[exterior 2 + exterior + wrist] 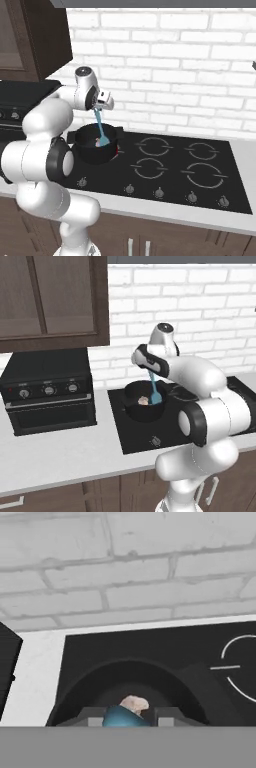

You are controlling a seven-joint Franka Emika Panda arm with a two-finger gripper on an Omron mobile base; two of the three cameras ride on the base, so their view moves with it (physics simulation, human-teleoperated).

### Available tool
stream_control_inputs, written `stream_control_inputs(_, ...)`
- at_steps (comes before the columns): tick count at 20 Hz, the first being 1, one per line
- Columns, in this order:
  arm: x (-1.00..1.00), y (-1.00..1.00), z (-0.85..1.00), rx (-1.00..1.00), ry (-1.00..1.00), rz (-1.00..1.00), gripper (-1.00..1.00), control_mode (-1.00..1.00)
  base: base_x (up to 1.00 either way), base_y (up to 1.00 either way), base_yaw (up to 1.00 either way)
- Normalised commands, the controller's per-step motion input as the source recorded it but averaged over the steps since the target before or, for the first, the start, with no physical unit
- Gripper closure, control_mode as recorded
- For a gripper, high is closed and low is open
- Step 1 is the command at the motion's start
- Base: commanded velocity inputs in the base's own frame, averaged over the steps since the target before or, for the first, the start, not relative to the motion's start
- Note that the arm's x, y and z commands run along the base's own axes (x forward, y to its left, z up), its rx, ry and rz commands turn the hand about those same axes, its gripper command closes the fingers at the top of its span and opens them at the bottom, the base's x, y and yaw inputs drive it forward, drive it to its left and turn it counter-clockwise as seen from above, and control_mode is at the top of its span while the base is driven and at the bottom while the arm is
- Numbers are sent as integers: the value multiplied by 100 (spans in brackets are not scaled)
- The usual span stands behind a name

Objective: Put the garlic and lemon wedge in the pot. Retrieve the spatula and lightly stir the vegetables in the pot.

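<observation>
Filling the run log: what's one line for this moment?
stage: stirring | hand: shut on spatula | spatula blade: inside pot | garlic: in pot

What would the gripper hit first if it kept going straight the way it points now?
The gripper points down into the pot, shut on the spatula. Going on, the spatula's blade would likely press onto the garlic or the pot's floor first; depth there is hard to judge.

Black toaster oven left of cooktop.
</observation>
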Motion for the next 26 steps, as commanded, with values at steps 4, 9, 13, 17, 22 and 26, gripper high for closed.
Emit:
stream_control_inputs(4,0,30,0,16,-11,12,100,-100,0,0,0)
stream_control_inputs(9,-8,38,0,16,-4,13,100,-100,0,0,0)
stream_control_inputs(13,1,4,-17,3,-1,2,100,-100,0,0,0)
stream_control_inputs(17,7,-4,-24,-10,0,0,100,-100,0,0,0)
stream_control_inputs(22,11,-10,-17,-16,0,0,100,-100,0,0,0)
stream_control_inputs(26,19,-13,0,-16,-7,13,100,-100,0,0,0)
